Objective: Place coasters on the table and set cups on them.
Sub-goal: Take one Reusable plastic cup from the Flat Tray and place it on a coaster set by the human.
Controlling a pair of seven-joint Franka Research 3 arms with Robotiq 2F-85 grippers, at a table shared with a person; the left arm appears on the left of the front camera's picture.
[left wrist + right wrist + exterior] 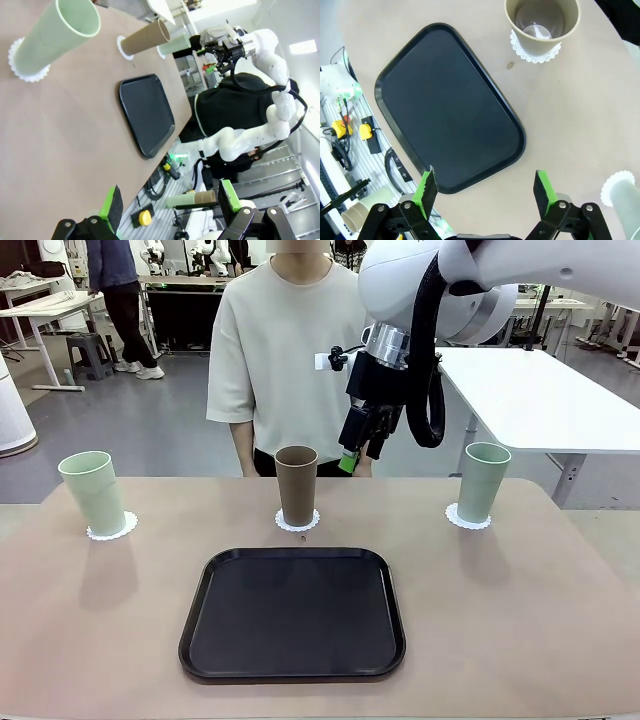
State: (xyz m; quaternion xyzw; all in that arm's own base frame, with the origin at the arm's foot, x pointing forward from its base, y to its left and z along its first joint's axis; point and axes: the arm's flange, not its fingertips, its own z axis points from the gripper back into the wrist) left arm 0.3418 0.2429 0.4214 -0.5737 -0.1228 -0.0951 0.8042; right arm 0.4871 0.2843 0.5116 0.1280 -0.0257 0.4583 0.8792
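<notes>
Three cups stand upright on the beige table (pixel 520 620), each on a white lacy coaster. A mint cup (pixel 93 492) sits on the left coaster (pixel 112 528), the brown cup (pixel 296 485) on the middle coaster (pixel 298 524), and a second mint cup (pixel 483 482) on the right coaster (pixel 467 519). My right gripper (pixel 357 450) hangs open in the air nearer me than the brown cup and to its right. Its wrist view looks down past it (pixel 485 192) at the brown cup (pixel 542 22). My left gripper (pixel 170 202) is open with nothing in it, well back from the near mint cup (pixel 57 37).
A black rounded-square tray (pixel 293 612) lies bare at the table's near middle. A person in a pale T-shirt (pixel 285 350) stands at the far edge behind the brown cup. A white table (pixel 540 390) stands at the back right.
</notes>
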